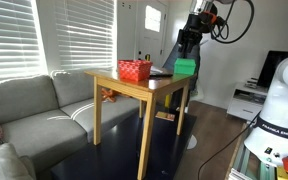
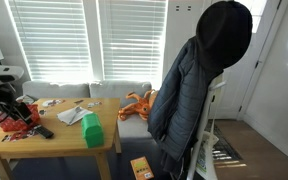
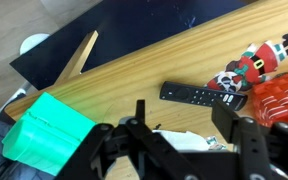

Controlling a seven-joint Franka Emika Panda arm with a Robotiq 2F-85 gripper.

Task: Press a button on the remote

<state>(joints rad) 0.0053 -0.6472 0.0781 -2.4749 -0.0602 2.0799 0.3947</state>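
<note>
The remote (image 3: 204, 97) is a slim black oblong lying flat on the wooden table (image 3: 134, 70). It also shows in an exterior view (image 2: 44, 131) beside the red mesh basket (image 2: 19, 125). My gripper (image 3: 184, 122) hangs above the table with its jaws open and empty. The remote lies just beyond the fingertips, nearer the right finger. In an exterior view the arm (image 1: 196, 30) reaches down over the table's far end. In another the arm (image 2: 4, 100) is over the table's left part.
A green block (image 3: 49, 128) sits left of the gripper, and white paper (image 3: 174, 135) lies under it. A Santa figure (image 3: 254, 62) and the red mesh basket (image 3: 284, 100) are at the right. A sofa (image 1: 34, 110) stands beside the table, and a jacket-hung coat stand is nearby.
</note>
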